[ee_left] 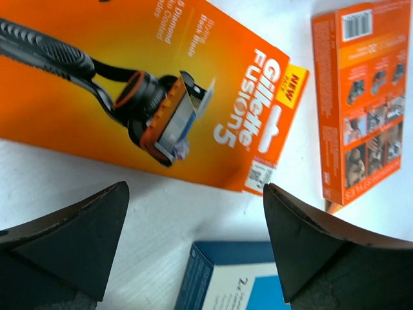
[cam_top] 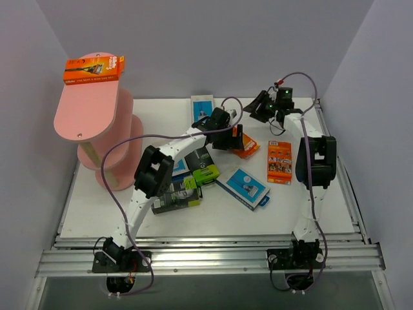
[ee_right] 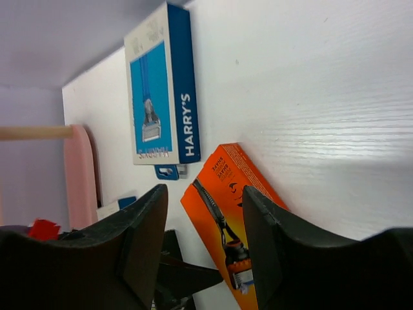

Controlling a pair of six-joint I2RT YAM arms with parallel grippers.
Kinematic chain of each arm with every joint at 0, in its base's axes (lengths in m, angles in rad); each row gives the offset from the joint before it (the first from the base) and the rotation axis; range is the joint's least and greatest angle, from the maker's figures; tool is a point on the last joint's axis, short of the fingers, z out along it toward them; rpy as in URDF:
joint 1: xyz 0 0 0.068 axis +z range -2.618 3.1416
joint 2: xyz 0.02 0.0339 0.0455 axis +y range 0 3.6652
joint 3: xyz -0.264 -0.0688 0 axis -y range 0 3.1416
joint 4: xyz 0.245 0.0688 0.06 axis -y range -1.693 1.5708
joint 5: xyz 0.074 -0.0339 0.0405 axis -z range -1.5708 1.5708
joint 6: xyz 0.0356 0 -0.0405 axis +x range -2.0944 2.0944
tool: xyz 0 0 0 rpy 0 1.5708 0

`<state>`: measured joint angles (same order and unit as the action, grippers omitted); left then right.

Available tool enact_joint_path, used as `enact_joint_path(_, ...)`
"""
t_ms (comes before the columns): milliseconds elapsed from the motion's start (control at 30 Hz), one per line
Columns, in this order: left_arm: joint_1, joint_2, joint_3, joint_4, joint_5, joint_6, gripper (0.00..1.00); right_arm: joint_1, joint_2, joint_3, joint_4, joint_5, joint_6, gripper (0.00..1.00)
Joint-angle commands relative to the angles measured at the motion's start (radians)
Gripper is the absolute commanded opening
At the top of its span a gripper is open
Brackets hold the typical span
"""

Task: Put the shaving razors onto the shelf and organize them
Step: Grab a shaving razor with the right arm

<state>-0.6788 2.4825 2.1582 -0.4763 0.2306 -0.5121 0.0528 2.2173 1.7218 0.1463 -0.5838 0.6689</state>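
One orange razor pack (cam_top: 93,68) lies on the top board of the pink shelf (cam_top: 87,119). My left gripper (cam_top: 229,137) hangs open low over another orange pack (cam_top: 248,147), the Gillette pack (ee_left: 148,97) just ahead of its spread fingers (ee_left: 310,245). Nothing sits between its jaws. A third orange pack (cam_top: 279,161) lies to the right. My right gripper (cam_top: 259,107) stands at the back, its jaws (ee_right: 205,252) apart and holding nothing. Past them the same orange pack (ee_right: 226,213) and a blue Harry's pack (ee_right: 161,97) lie on the table.
Blue packs lie at the back (cam_top: 202,108), centre right (cam_top: 245,187) and under the left arm (cam_top: 177,166). Two black-and-lime packs (cam_top: 205,169) (cam_top: 175,197) sit near the left arm's elbow. Grey walls close in on both sides. The shelf's edge (ee_right: 77,174) shows in the right wrist view.
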Motion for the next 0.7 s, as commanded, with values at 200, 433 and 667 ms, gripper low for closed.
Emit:
enact_joint_path(200,0.053,-0.338,-0.231,0.036,-0.094,-0.006,0.95,-0.033,-0.392,-0.284,-0.074,0.182,-0.008,0.42)
enact_joint_path(433,0.125,-0.606,-0.431,-0.001,-0.143,0.030,0.95,0.027,-0.588,-0.525,-0.129,0.294,0.004,0.41)
enact_joint_path(667,0.143,-0.829,-0.573,-0.064,-0.259,0.122,0.97,0.096,-0.663,-0.677,-0.111,0.351,0.044,0.41)
